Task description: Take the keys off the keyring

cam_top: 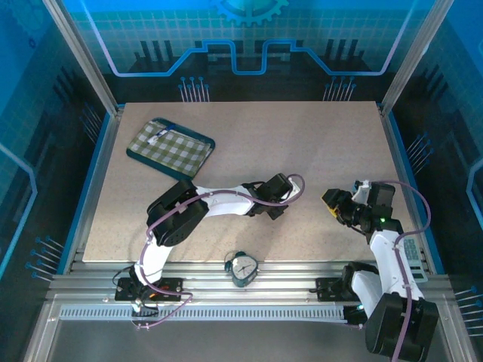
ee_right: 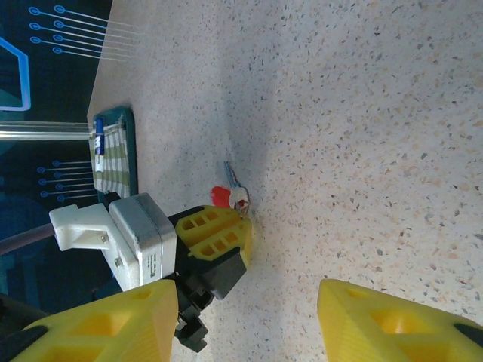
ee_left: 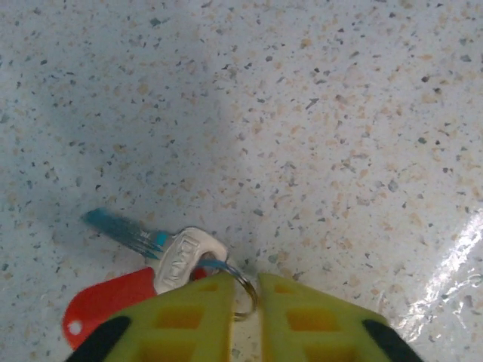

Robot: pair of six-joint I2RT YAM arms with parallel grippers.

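On the speckled table lies the key (ee_left: pixel 162 245), with a silver head and a bluish shaft. It hangs on the keyring, a red tag (ee_left: pixel 106 305) with a thin metal ring (ee_left: pixel 247 292). My left gripper (ee_left: pixel 245 302) is shut on that ring, its yellow fingers (ee_left: pixel 189 324) pinching it from both sides. The right wrist view has the key (ee_right: pixel 231 179) and red tag (ee_right: pixel 219 196) just beyond the left gripper (ee_right: pixel 243 220). My right gripper (ee_right: pixel 249 309) stands open with nothing between its fingers, some way to the right of the left gripper (cam_top: pixel 281 197). From above, the right gripper (cam_top: pixel 336 205) faces left.
A green checked tray (cam_top: pixel 172 145) sits at the back left of the table, also seen as the tray (ee_right: pixel 113 154) in the right wrist view. A round clock-like dial (cam_top: pixel 243 267) rests on the rail at the near edge. Metal frame posts flank the table.
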